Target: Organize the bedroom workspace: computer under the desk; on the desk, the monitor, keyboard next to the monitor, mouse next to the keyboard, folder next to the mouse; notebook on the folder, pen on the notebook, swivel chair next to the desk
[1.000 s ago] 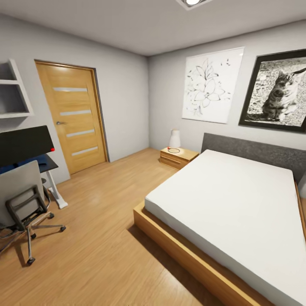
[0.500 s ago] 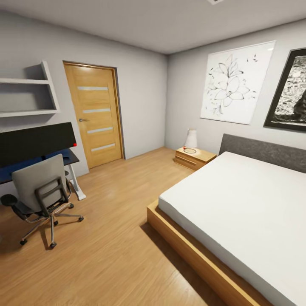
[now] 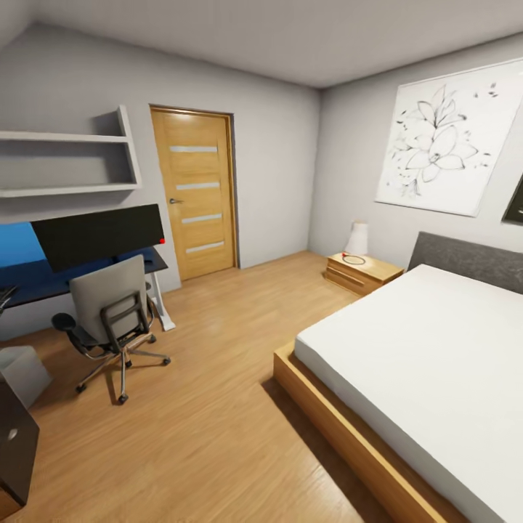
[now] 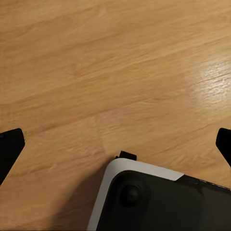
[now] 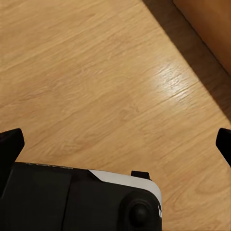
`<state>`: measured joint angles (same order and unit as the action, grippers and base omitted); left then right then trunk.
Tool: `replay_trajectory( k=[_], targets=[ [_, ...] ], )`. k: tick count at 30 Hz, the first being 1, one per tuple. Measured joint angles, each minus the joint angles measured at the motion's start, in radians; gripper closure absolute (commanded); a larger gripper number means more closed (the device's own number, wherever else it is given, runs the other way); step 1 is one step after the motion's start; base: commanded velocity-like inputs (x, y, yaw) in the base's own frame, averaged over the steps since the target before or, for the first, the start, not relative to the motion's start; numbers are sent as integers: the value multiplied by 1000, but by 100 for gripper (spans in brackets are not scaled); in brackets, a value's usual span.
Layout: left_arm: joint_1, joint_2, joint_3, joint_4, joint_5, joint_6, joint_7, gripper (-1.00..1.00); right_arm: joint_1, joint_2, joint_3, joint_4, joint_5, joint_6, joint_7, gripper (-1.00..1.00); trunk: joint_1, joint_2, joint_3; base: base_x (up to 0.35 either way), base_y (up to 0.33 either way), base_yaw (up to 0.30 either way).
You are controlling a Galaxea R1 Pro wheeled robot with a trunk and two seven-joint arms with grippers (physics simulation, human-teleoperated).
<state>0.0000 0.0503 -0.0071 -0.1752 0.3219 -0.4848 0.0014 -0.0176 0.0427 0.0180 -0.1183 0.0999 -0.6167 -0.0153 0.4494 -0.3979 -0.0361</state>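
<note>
1. The bedroom floor (image 3: 203,407) is made of wood planks, and the walls are grey.
2. A big bed (image 3: 428,349) with a white top and a wooden frame sits well apart from the desk, on the other side of the room.
3. The desk (image 3: 43,283) is long and black with a blue back panel, and it stands against the wall under 2 white shelves (image 3: 69,163).
4. A wooden door (image 3: 197,192) is in the wall just past the end of the desk.
5. The monitor (image 3: 102,234) stands on the desk, with a tiny red light at its corner.
6. The swivel chair (image 3: 109,312) is just in front of the desk, with its grey back turned to us.
7. The computer (image 3: 22,370) is a pale box on the floor near the desk.
8. A small night table (image 3: 361,270) with a white lamp (image 3: 357,238) stands far from the desk, beside the bed.
9. The left gripper (image 4: 115,144) hangs over bare floor, its 2 dark tips spread wide with nothing between them.
10. The right gripper (image 5: 115,144) is spread wide too, and it holds nothing.
</note>
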Motion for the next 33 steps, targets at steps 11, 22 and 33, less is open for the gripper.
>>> replay_trajectory(
  k=[11,22,33],
  targets=[
    [0,-1,-1,0,0,0,0,-100,0,-6,-3,1,-1,1,0,-100,0,0,-6,12,0,263],
    [0,-1,-1,0,0,3,0,-100,0,-4,0,3,7,0,1,-100,-1,0,-7,274,0,57],
    [0,-1,-1,0,0,7,1,-100,0,-4,-1,3,7,0,1,-100,-1,0,-7,320,0,0]
  ],
)
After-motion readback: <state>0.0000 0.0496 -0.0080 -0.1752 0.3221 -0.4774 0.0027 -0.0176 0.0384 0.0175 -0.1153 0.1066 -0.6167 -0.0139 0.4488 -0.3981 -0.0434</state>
